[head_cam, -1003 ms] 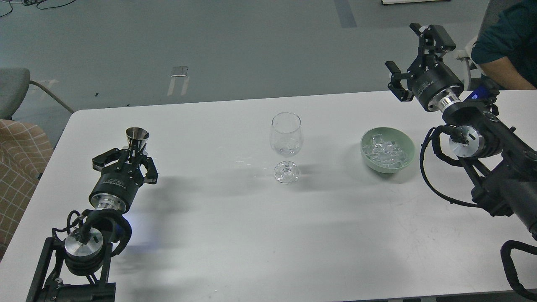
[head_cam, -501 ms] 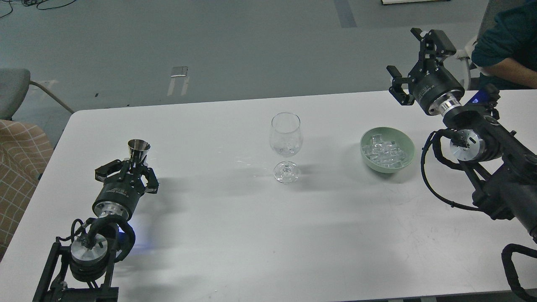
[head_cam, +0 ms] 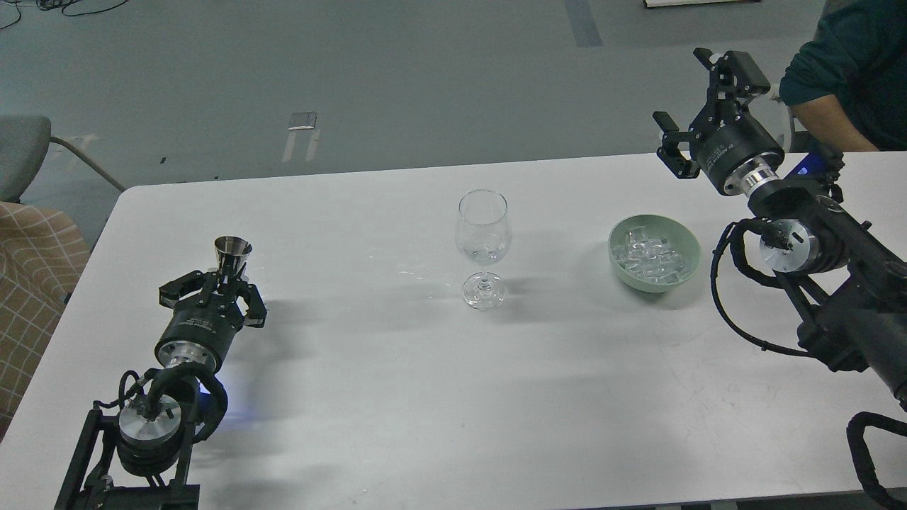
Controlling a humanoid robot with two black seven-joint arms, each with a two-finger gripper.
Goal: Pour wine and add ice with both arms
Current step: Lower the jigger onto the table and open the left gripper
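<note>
Although ice (head_cam: 652, 256) is heaped in the green bowl (head_cam: 691, 248) on the bench (head_cam: 397, 397), no wine is seen in the glass (head_cam: 483, 234). The left end effector (head_cam: 212, 292) is holding a steel jigger (head_cam: 233, 252); the right end effector (head_cam: 698, 99) is raised, spread and empty, so both steps are judged undone.

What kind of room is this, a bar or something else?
Probably a robotics lab, not a bar: a plain white table, bare grey floor with loose cables, and a person sitting beside the robot.

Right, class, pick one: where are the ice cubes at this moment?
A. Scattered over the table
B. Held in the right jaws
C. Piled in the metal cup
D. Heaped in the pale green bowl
D. The ice lies heaped inside the green bowl, right of the wine glass.
</note>
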